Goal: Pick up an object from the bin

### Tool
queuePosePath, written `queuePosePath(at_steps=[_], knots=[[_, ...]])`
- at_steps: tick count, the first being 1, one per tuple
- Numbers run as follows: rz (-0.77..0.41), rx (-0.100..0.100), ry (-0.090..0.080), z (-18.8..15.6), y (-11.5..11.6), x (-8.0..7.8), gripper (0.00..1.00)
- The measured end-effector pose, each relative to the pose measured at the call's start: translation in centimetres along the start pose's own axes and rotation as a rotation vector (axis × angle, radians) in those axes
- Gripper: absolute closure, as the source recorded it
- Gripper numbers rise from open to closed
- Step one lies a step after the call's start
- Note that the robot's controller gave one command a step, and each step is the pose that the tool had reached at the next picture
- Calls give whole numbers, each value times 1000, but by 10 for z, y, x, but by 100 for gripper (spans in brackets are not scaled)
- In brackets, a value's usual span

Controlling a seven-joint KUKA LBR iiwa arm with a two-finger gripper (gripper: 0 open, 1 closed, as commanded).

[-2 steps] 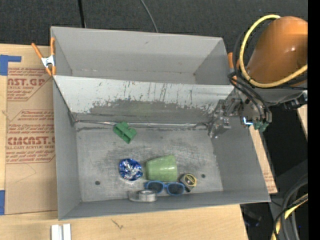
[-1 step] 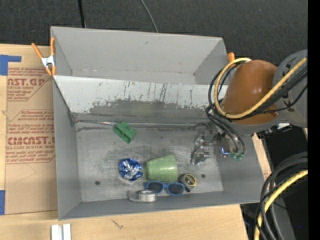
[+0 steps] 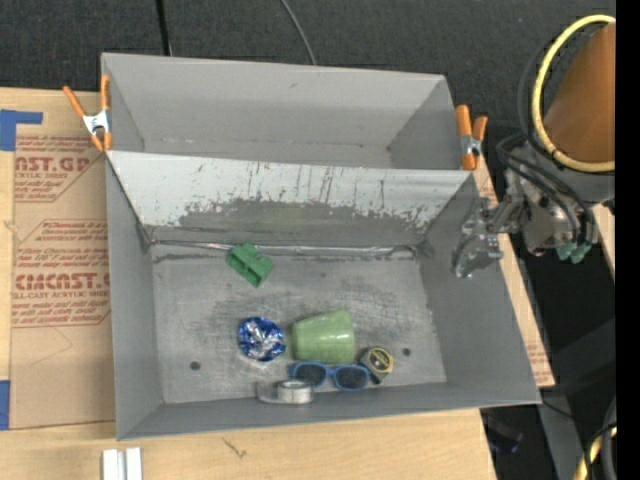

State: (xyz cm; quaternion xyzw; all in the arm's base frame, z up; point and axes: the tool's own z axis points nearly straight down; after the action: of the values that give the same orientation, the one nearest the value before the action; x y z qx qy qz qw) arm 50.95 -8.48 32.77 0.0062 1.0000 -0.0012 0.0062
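Observation:
My gripper [image 3: 472, 256] hangs over the bin's right sloping wall, well to the right of the loose things, with nothing between its fingers. A light green cup [image 3: 325, 337] lies on its side near the bin's front. Just right of the cup sits a small round yellow-and-black thing [image 3: 377, 361]. Blue sunglasses [image 3: 332, 375] lie in front of the cup.
A blue-and-white crumpled ball [image 3: 260, 338] lies left of the cup. A grey tape roll [image 3: 288, 393] rests against the front wall. A dark green block [image 3: 249, 264] sits alone near the back left of the floor.

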Motion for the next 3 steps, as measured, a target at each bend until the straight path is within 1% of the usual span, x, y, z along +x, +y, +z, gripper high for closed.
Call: queuePosePath(at_steps=[1,2,3], knots=[[-143,-5,19,133,-19,16,100],[-144,-3,11,129,-19,14,0],[-282,-9,18,205,56,35,0]])
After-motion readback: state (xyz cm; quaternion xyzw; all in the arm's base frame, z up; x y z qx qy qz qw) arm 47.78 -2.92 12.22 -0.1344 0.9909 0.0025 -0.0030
